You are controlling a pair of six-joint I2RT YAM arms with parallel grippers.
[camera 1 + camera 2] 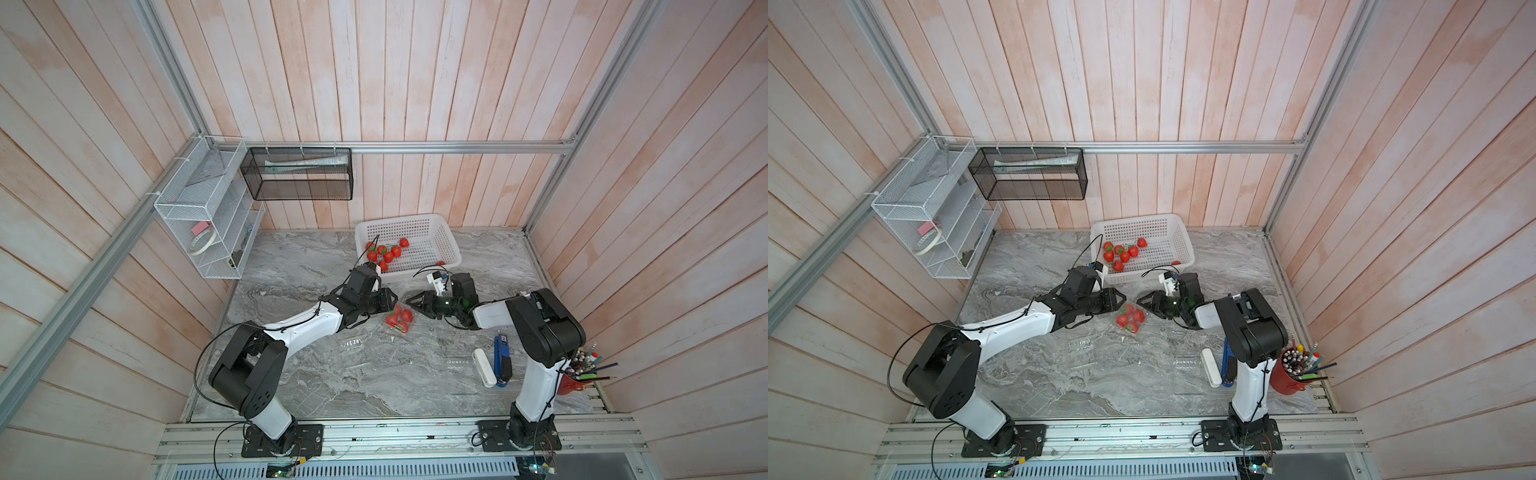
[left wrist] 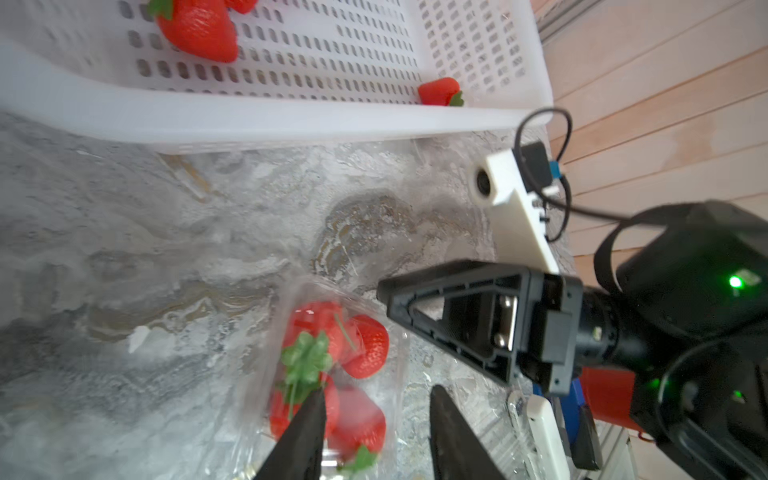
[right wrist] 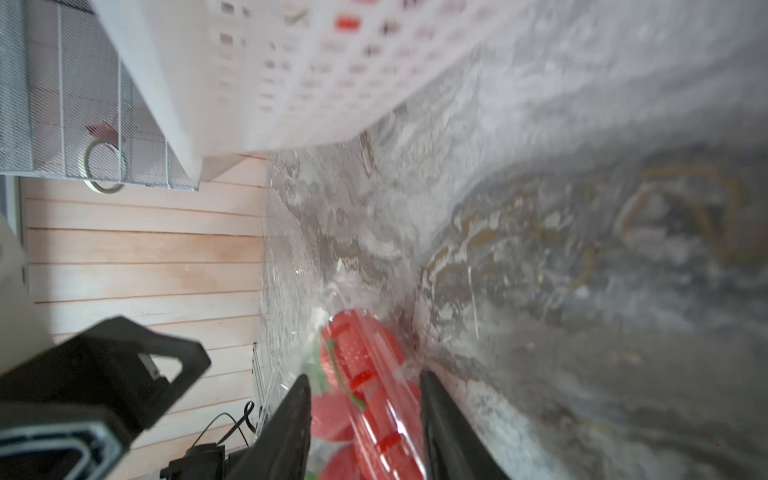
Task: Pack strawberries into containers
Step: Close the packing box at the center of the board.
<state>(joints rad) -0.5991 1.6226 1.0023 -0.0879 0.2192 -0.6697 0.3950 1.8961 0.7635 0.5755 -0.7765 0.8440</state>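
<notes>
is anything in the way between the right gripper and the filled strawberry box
Nothing visible is. The strawberry box sits just beyond the fingertips of the right gripper, and the left gripper is close on its other side.

We find one filled container point(image 1: 400, 319) on the tabletop point(image 1: 316, 374), the basket point(image 1: 399, 220) behind it.
Our left hand point(image 1: 392, 301) lies left of that container, our right hand point(image 1: 412, 304) right; loose strawberries point(image 1: 388, 255) lie in the basket, two more containers point(image 1: 352, 343) nearer the front, the pencil cup point(image 1: 1283, 380) at front right.
</notes>
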